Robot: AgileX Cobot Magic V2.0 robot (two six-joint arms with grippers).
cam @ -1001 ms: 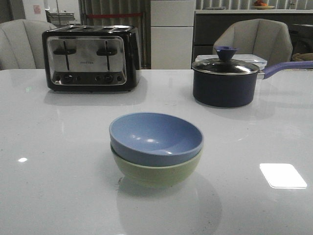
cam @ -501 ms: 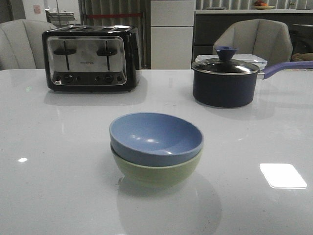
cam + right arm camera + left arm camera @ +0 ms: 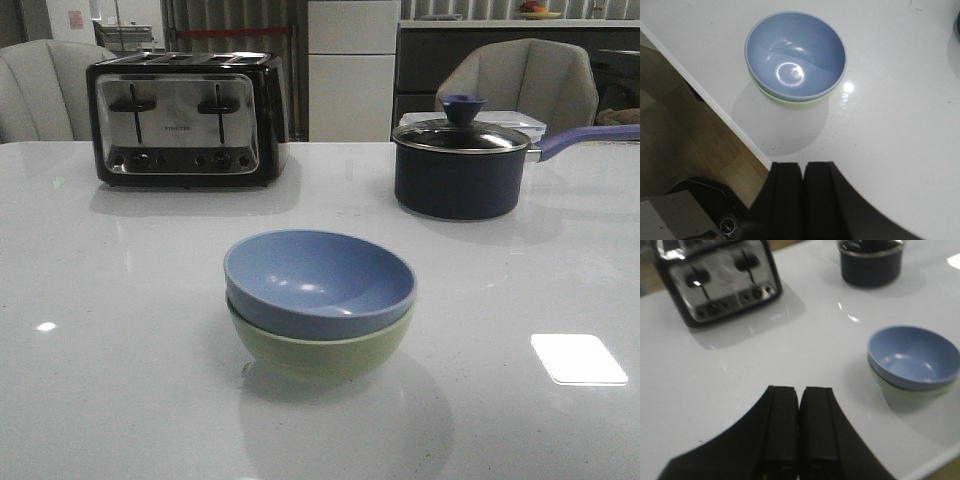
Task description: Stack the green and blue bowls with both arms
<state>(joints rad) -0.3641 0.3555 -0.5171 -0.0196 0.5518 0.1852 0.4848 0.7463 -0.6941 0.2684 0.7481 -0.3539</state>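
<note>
Blue bowl (image 3: pixel 320 283) sits nested in the green bowl (image 3: pixel 320 345) mid-table, front view. In the left wrist view, the left gripper (image 3: pixel 799 405) is closed, empty, well apart. In the right wrist view, the right gripper (image 3: pixel 803 181) likewise. Both bowls look stiff, light, smooth; the rim seems the best hold.

Dim overhead light is glaring in bright patches off my glossy table (image 3: pixel 120 380); the bowls (image 3: pixel 320 300) are casting soft shadows, and my left wrist view is blurring.

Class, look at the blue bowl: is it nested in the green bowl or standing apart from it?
Nested. The blue bowl sits upright inside the green bowl, whose rim shows just beneath it.
</note>
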